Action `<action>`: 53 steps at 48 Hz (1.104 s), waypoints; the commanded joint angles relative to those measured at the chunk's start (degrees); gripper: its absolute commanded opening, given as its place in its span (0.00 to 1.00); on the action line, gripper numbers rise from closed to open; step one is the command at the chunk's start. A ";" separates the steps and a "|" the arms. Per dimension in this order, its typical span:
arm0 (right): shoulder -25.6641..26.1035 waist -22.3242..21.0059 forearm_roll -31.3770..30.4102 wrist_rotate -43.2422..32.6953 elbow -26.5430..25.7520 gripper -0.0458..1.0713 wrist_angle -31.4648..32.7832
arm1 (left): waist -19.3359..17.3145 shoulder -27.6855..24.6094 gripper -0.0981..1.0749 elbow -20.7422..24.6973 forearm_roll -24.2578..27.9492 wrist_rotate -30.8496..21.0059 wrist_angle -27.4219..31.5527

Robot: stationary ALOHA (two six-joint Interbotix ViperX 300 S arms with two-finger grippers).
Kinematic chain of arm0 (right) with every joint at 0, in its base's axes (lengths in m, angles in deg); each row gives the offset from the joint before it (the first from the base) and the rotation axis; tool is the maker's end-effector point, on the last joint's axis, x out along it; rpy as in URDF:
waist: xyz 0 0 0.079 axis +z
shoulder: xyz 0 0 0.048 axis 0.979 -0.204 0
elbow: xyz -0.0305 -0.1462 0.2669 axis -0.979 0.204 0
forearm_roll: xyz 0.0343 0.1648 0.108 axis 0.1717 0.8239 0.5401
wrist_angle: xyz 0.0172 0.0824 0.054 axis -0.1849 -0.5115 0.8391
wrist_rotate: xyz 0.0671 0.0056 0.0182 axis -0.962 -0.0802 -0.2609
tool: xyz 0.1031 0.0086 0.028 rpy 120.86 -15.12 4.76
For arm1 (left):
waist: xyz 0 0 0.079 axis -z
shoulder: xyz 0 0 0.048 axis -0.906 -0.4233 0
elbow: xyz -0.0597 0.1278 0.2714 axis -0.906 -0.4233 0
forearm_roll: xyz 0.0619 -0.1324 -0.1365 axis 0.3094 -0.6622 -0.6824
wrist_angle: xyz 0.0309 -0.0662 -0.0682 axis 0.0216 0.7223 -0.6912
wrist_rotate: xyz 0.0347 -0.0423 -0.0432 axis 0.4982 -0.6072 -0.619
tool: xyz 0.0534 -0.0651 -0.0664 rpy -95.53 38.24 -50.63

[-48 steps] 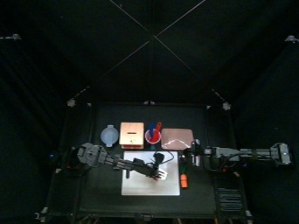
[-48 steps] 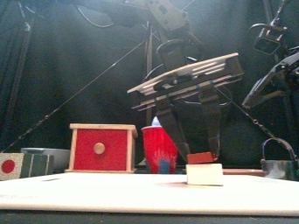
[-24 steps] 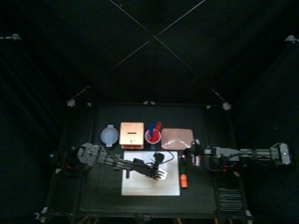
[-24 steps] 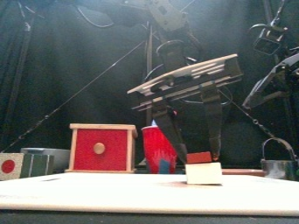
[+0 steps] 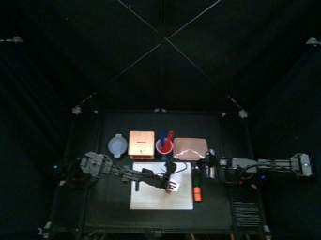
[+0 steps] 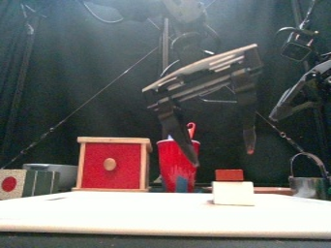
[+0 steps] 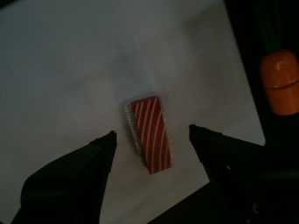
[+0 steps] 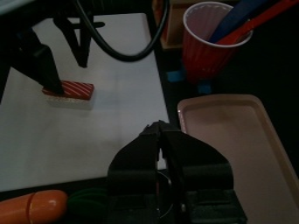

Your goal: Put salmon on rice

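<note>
The salmon [image 7: 149,133], a pinkish-red striped strip, lies flat on top of the rice [image 6: 234,194], a small white block on the white board [image 7: 82,70]. My left gripper [image 6: 216,143] hangs open above them, one finger [image 6: 180,145] on each side, touching neither. The left wrist view looks straight down on the salmon between the spread jaws of the left gripper [image 7: 153,136]. My right gripper [image 8: 160,133] is shut and rests at the board's right side, well away from the salmon [image 8: 73,89].
An orange-red oblong piece [image 7: 281,79] lies just off the board's edge. Behind the board stand a red cup [image 8: 205,39] with sticks in it, a red box [image 6: 112,163] and a pink tray [image 8: 239,144].
My left gripper has opened wide and risen off the salmon, which stays lying on the rice. The right arm has not moved.
</note>
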 commanded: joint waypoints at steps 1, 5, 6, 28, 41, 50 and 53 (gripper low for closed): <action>0.09 0.18 0.09 0.00 -1.23 0.07 -0.26 | 0.70 5.80 0.92 -1.85 2.64 0.53 -0.09; 0.26 0.53 0.35 0.00 -2.11 0.07 -0.26 | 1.76 9.84 0.92 -5.89 6.77 1.58 -0.44; 0.26 0.53 0.35 0.00 -2.46 0.07 -0.26 | 2.11 11.07 0.92 -7.38 8.00 1.85 -0.44; -0.26 1.58 1.41 0.00 -6.42 0.07 -0.70 | 5.80 37.44 0.92 -43.59 44.21 -16.26 -20.83; -0.44 2.55 3.08 -0.09 -6.15 0.07 -1.93 | 6.24 46.32 0.92 -53.96 63.28 -16.87 -28.21; -0.97 3.08 4.92 0.00 -6.06 0.07 -3.34 | 6.24 48.69 0.92 -56.95 66.53 -16.87 -29.36; -1.14 3.08 4.83 0.00 -5.80 0.07 -3.43 | 6.15 49.48 0.92 -57.39 66.36 -16.96 -30.23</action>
